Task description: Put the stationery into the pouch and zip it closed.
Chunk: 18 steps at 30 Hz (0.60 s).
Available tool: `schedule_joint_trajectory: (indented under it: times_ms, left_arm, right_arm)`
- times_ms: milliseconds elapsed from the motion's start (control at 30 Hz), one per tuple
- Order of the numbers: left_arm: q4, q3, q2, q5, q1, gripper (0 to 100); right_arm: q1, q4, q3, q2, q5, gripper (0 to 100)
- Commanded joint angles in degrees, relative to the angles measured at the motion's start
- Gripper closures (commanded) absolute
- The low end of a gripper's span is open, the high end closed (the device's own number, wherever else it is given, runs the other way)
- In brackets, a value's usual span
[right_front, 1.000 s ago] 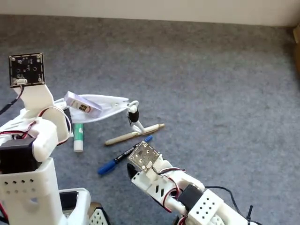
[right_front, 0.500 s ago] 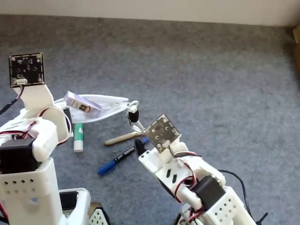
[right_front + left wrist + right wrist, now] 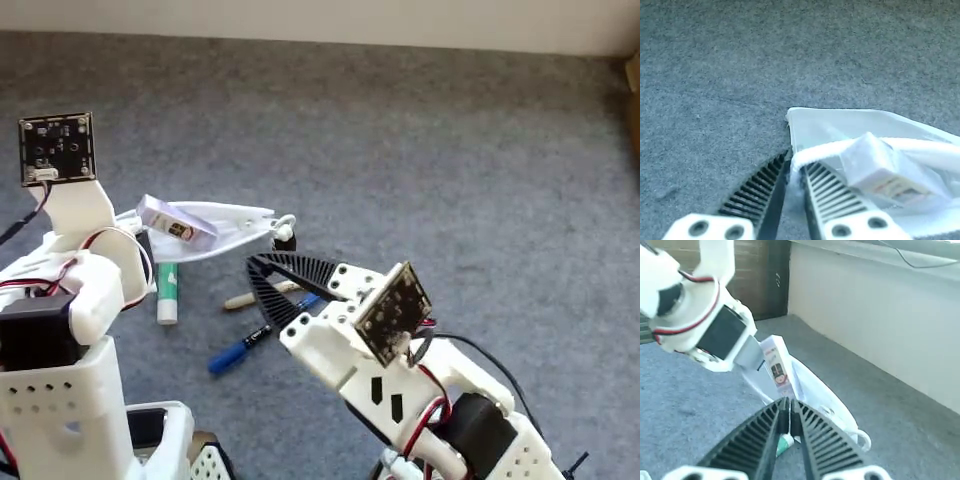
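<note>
**Operator:** High view check: where are the items?

**Technician:** The pouch (image 3: pixel 228 238) is held above the carpet (image 3: pixel 450 150), toward its left side and well short of the far edge. A box (image 3: pixel 175 222) sits tilted at the pouch mouth; whether it is fully inside cannot be told. The glue stick (image 3: pixel 167 288), pen (image 3: pixel 240 299) and marker (image 3: pixel 240 347) lie loose on the carpet, just nearer than the pouch.

**Operator:** Gripper status?

**Technician:** The left gripper (image 3: pixel 792 161) pinches the pouch rim. The right gripper (image 3: pixel 255 265) is raised over the loose items, fingers pressed together with nothing visible between them.

**Operator:** Likely faults?

**Technician:** In my judgement there are three.
- **Box:** it looks perched, so a tug on the rim may tip it onto the carpet.
- **Right gripper:** if it descends with its fingers together, it would shove the pen or marker aside rather than grasp it.
- **Left gripper:** its pinch looks shallow, and a slip would collapse the mouth.
</note>
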Motion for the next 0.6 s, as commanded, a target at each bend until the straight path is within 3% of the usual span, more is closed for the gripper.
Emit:
schedule_joint_trajectory:
  times_ms: [0, 567]
  left_arm:
    - [-0.35, -1.45, -0.48, 0.44, -0.4, 99]
    - [-0.26, -1.45, -0.48, 0.44, -0.48, 99]
  right_arm:
    - [-1.98, -3.12, -3.74, 7.08, 0.26, 99.3]
    - [-4.26, -4.0, -17.54, 31.08, 0.62, 99.3]
